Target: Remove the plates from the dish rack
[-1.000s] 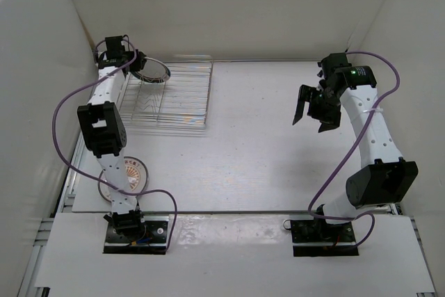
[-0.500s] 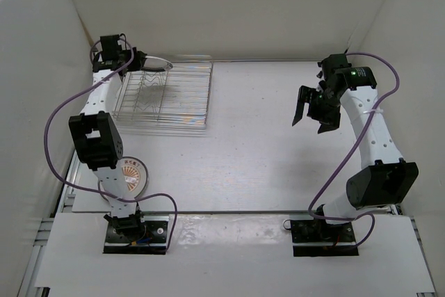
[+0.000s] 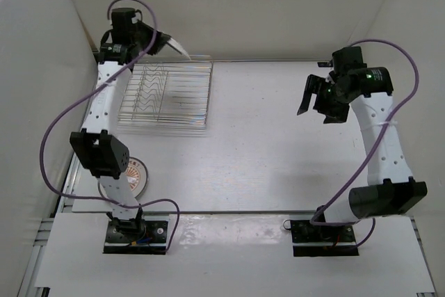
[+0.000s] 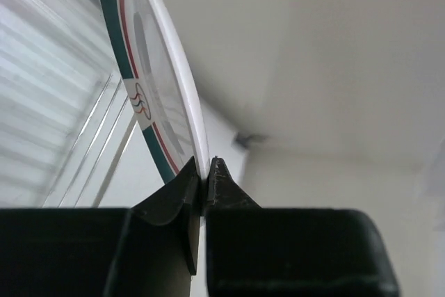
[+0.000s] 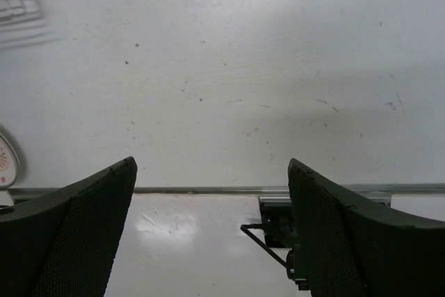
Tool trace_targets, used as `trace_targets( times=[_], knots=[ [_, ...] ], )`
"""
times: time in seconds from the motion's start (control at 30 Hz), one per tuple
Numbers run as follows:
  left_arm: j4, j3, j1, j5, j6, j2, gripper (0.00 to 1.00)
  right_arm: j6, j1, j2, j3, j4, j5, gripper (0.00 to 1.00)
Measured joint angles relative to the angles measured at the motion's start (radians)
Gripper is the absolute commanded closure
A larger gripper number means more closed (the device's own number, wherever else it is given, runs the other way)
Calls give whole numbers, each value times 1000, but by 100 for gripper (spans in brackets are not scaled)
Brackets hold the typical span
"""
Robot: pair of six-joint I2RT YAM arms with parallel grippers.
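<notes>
The left gripper [image 4: 204, 170] is closed tight on the rim of the teal-ringed plate [image 4: 149, 88], which is held tilted in the air over the far edge of the dish rack [image 3: 167, 95] at the far left of the table [image 3: 264, 144]. Much of the plate is cut off in the wrist view, and only a pale sliver is made out from above. An orange-centred plate [image 3: 135, 175] lies flat at the near left, half hidden by the left arm. The right gripper [image 3: 318, 102] is held wide open and empty above the table's right side.
</notes>
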Motion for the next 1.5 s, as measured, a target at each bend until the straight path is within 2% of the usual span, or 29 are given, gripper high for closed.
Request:
trace_targets(
  times=[0.1, 0.17, 0.3, 0.4, 0.5, 0.63, 0.67, 0.77, 0.87, 0.97, 1.1, 1.27, 1.37, 1.43, 1.5],
  knots=[
    [-97, -97, -133, -57, 235, -125, 99, 4, 0, -45, 36, 3, -38, 10],
    [-150, -199, -265, -141, 407, -217, 99, 5, 0, -74, 39, 2, -79, 10],
    [-217, -394, -565, -384, 756, -327, 99, 7, 0, -91, 39, -1, -169, 10],
    [-179, -590, -754, -597, 1018, -384, 99, 13, 0, -87, 38, -2, -246, 10],
    [-6, -839, -887, -831, 1318, -439, 99, 23, -2, -91, 14, 5, -356, 10],
    [493, -1159, -1046, -1061, 1849, -457, 99, 33, -3, -94, -106, 5, -505, 10],
    [624, -1210, -1091, -1098, 2000, -448, 99, 33, -3, -92, -139, 3, -533, 10],
    [812, -1233, -1177, -1137, 2227, -433, 99, 33, -3, -71, -197, -7, -611, 10],
    [956, -1216, -1247, -1167, 2362, -433, 99, 33, -3, -59, -204, -5, -658, 10],
    [1009, -1173, -1299, -1181, 2419, -426, 99, 33, -3, -59, -211, -4, -689, 10],
    [1006, -1104, -1354, -1200, 2426, -380, 99, 31, -3, -55, -217, -13, -704, 10],
    [949, -1089, -1373, -1195, 2396, -344, 99, 34, -5, -35, -215, -18, -704, 10],
    [904, -1083, -1386, -1175, 2377, -327, 99, 37, -5, -18, -213, -18, -702, 14],
    [879, -1072, -1390, -1164, 2365, -319, 99, 37, -5, -6, -205, -19, -699, 24],
    [870, -1069, -1390, -1156, 2354, -318, 99, 38, -5, 6, -188, -16, -695, 45]
  ],
)
